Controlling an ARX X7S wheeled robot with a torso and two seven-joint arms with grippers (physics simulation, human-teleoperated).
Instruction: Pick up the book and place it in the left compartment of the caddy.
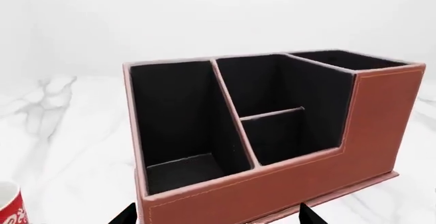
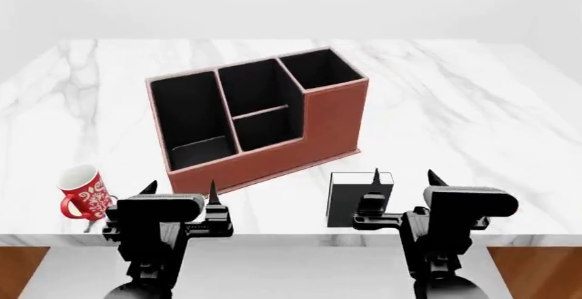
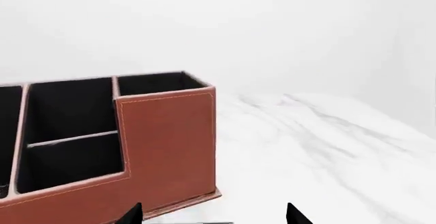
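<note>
The small black book (image 2: 348, 197) with white page edges lies on the marble near the table's front edge, to the right of and in front of the caddy. The reddish-brown caddy (image 2: 334, 125) stands mid-table, and its left compartment (image 2: 187, 118) is a long black-lined slot with nothing in it. In the left wrist view the caddy (image 1: 354, 132) fills the frame, its left compartment (image 1: 173, 117) facing me. My right gripper (image 2: 405, 176) hangs open over the book's right edge, holding nothing. Open too is my left gripper (image 2: 180, 189), which sits before the caddy's front left corner.
A red-and-white patterned mug (image 2: 84, 190) stands at the table's front left, just left of my left gripper, and its rim shows in the left wrist view (image 1: 10, 208). The white marble table (image 2: 454, 108) stretches back and to the right of the caddy (image 3: 167, 147).
</note>
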